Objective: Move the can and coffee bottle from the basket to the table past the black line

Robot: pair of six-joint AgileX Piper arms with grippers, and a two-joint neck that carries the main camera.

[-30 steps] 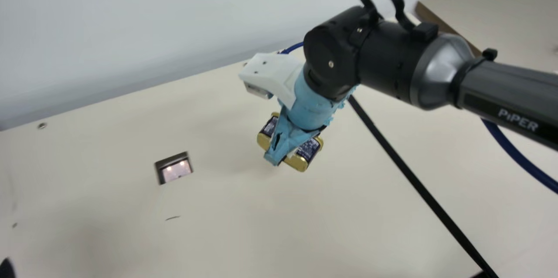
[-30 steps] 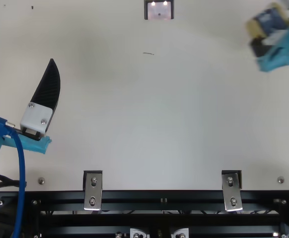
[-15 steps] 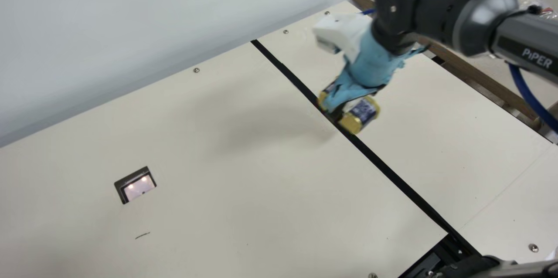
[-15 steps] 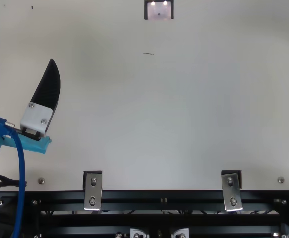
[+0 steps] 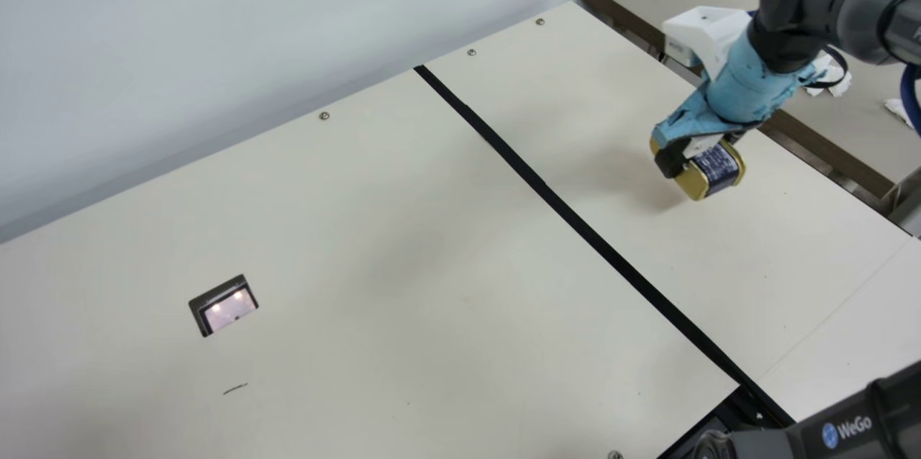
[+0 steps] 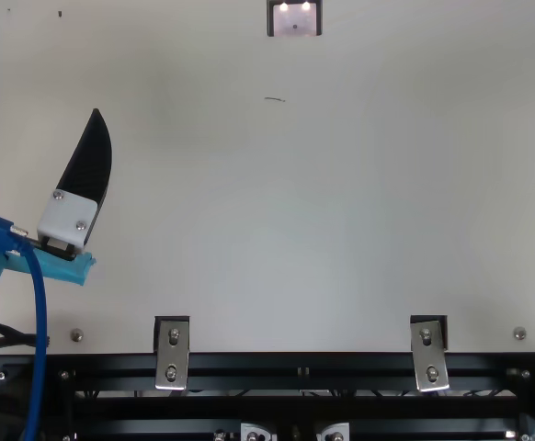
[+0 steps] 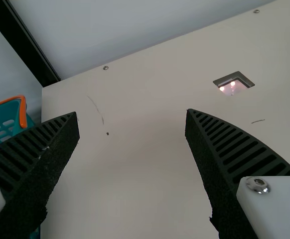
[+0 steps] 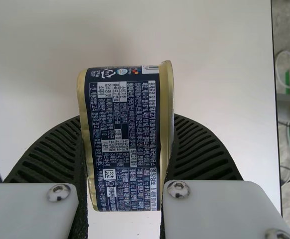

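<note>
Right claw [image 5: 691, 157] grips can [image 5: 717, 166] by ends, long axis seemingly along fingers [image 8: 205, 149]

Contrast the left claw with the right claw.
The left claw holds nothing, while the right claw grips the navy-and-gold can. The left claw's fingers are spread wide; the right claw's stand closer, pressed to the can's sides. Both have black ribbed fingers.
</note>
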